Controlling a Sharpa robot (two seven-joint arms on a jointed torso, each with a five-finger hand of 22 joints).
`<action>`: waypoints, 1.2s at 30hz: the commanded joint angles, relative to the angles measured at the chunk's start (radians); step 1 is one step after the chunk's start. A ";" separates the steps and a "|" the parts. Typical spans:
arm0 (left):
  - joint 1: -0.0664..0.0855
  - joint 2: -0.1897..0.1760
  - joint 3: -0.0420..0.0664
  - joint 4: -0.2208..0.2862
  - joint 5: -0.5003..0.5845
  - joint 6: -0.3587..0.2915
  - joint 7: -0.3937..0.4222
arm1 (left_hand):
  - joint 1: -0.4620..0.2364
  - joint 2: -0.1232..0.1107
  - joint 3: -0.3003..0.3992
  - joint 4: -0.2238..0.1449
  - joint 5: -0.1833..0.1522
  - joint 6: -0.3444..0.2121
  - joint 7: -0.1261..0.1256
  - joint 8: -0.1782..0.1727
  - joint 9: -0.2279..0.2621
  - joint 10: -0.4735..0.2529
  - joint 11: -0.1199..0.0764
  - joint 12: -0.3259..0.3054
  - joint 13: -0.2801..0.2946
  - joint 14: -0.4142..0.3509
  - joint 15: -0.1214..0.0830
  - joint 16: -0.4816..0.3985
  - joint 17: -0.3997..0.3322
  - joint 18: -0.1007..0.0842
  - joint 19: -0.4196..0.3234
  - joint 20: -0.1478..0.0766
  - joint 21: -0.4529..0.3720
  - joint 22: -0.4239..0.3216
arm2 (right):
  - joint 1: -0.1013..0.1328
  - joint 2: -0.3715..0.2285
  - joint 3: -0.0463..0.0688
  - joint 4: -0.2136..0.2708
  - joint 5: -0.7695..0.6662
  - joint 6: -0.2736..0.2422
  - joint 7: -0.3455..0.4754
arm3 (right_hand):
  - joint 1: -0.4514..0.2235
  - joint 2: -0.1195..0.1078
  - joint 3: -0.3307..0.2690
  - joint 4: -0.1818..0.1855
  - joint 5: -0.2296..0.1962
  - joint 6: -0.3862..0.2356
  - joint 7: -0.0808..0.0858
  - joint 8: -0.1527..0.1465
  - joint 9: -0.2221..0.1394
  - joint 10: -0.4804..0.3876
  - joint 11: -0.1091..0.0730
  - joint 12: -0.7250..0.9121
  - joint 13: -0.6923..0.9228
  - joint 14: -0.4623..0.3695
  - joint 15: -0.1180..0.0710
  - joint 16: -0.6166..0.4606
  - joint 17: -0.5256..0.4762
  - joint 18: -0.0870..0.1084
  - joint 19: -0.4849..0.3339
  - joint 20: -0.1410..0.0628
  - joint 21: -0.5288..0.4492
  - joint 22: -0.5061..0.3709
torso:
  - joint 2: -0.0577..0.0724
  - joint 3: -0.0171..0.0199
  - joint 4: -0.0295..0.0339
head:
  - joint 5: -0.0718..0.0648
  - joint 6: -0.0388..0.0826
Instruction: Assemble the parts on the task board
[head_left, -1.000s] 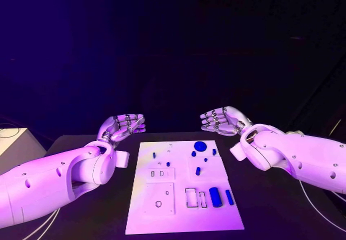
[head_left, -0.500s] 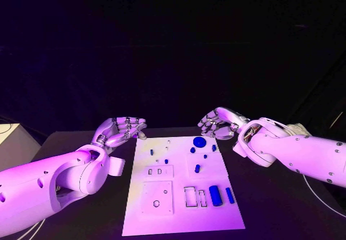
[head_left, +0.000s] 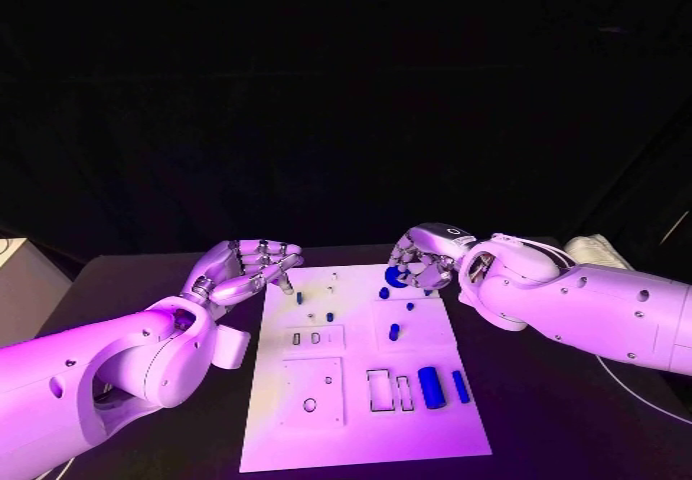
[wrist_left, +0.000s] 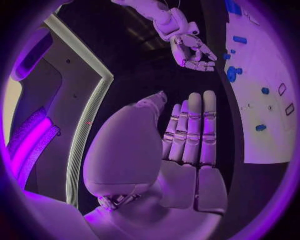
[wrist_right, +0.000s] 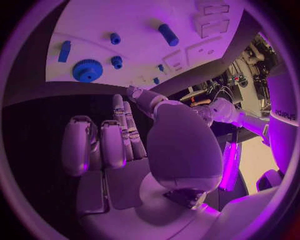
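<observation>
The white task board (head_left: 361, 440) lies in the middle of the black table. Small blue parts lie on it: a gear (head_left: 392, 277) at the far end, a thick cylinder (head_left: 428, 387) and a bar (head_left: 460, 386) near the right edge, and a short piece (head_left: 392, 332) mid-board. My right hand (head_left: 426, 258) hangs just over the gear with fingers loosely bent, holding nothing. The gear (wrist_right: 87, 70) lies beyond its fingertips (wrist_right: 119, 105). My left hand (head_left: 245, 265) hovers at the board's far left corner, with nothing in it. Its fingers (wrist_left: 190, 130) lie side by side.
Rectangular slots (head_left: 382, 392) and raised plates with holes (head_left: 312, 392) mark the board's near half. A pale box (head_left: 22, 290) stands at the table's left edge. Black table (head_left: 577, 420) lies on both sides of the board.
The camera has shifted. My right hand has turned down and come closer to the blue gear. My left hand has drawn nearer to the board's far left corner.
</observation>
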 joint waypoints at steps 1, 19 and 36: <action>0.006 -0.001 0.002 0.007 -0.019 0.023 -0.010 | -0.006 -0.007 0.004 -0.001 -0.005 0.002 -0.003 0.002 0.001 0.005 0.002 0.003 0.002 -0.009 -0.002 0.007 0.002 0.012 -0.011 0.000 0.009 0.006 | -0.006 0.016 0.000 -0.012 -0.081 0.055 -0.058 | 0.000 -0.013 0.002 0.008 0.003 -0.007 0.002 -0.002 0.004 -0.013 0.002 -0.005 0.001 0.049 0.005 0.010 0.006 -0.013 0.011 0.000 0.015 0.019 | 0.013 -0.0016 0.0027 | 0.001 -0.003; 0.018 -0.007 0.003 0.015 -0.007 -0.027 -0.008 | -0.015 -0.013 0.001 0.002 -0.005 0.002 -0.001 0.003 0.004 0.008 0.003 0.005 0.004 -0.013 -0.001 0.018 0.005 0.012 -0.018 0.001 0.028 0.018 | -0.033 0.067 0.000 -0.068 -0.107 0.077 -0.091 | -0.009 -0.020 -0.011 0.020 0.003 -0.006 0.008 0.003 0.016 -0.064 0.012 -0.005 -0.001 0.047 0.013 0.027 0.017 -0.013 0.004 0.012 0.027 0.033 | 0.033 -0.0095 0.0187 | -0.004 -0.001; 0.023 -0.012 0.003 0.017 0.002 -0.017 -0.013 | -0.017 -0.012 0.002 0.003 -0.005 0.002 -0.001 0.003 0.005 0.008 0.003 0.005 0.004 -0.013 0.000 0.020 0.005 0.012 -0.019 0.001 0.032 0.020 | -0.034 0.091 0.000 -0.093 -0.108 0.089 -0.098 | -0.016 -0.008 -0.014 0.032 0.003 -0.002 0.007 0.006 0.022 -0.064 0.011 -0.001 0.002 0.046 0.013 0.031 0.018 -0.013 0.003 0.015 0.031 0.038 | 0.048 -0.0107 0.0224 | -0.002 0.007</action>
